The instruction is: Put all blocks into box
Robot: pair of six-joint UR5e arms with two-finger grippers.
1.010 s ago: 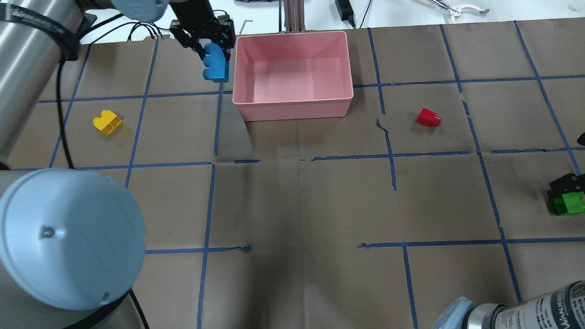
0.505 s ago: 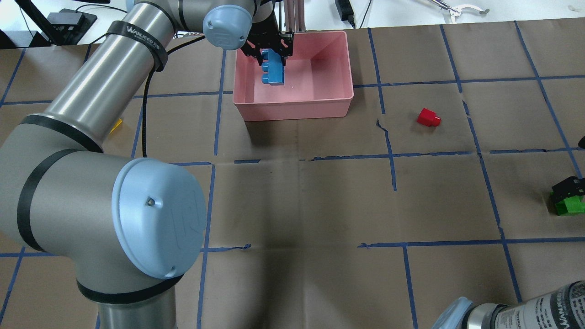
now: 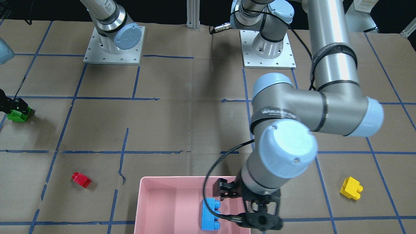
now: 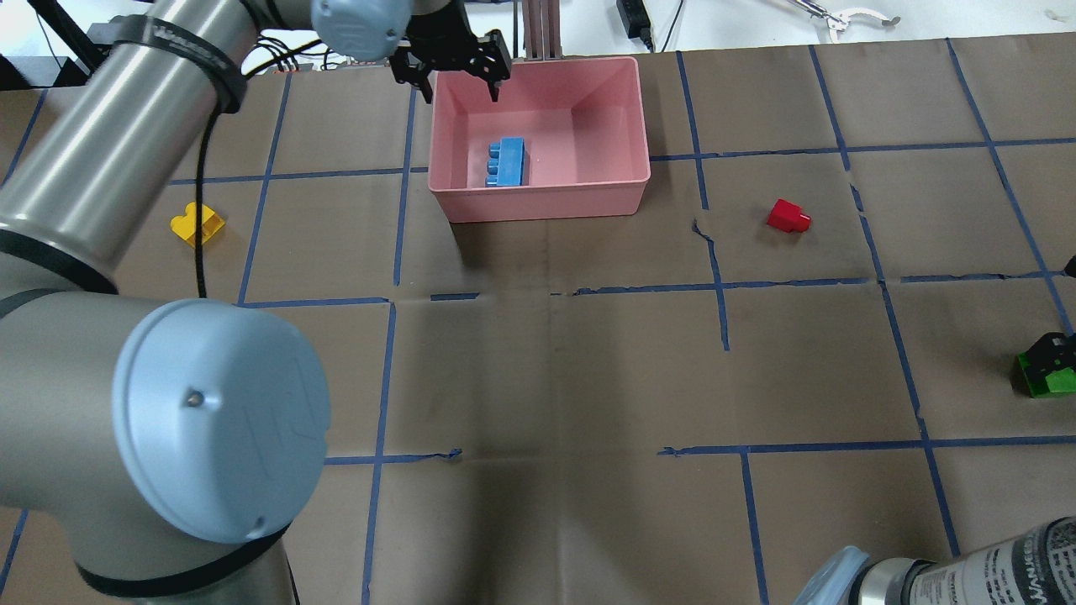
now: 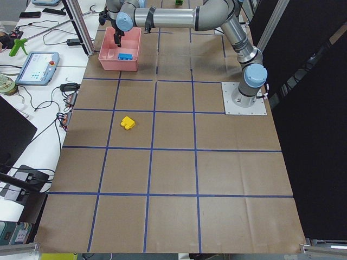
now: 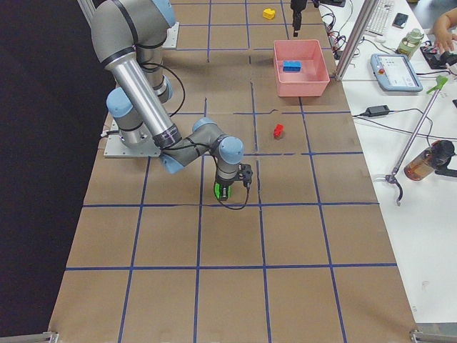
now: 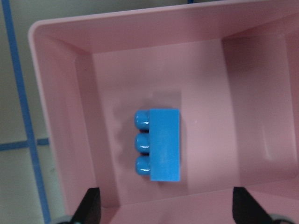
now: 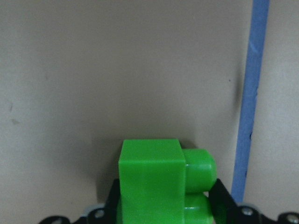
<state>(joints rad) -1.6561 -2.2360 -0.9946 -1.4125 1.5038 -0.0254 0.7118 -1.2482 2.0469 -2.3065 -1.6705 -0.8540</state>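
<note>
The blue brick lies on its side in the pink box, near its left wall; it also shows in the left wrist view. My left gripper is open and empty above the box's back left corner. My right gripper is down at the table's right edge, closing on the green brick, which sits on the table. The red brick lies right of the box. The yellow brick lies far left of it.
An aluminium post stands just behind the box. Cables and tools lie beyond the table's far edge. My left arm's elbow hangs over the near left of the table.
My left gripper carried the blue brick from left of the box to over it and let go; the brick now lies inside. My right gripper sank lower over the green brick.
</note>
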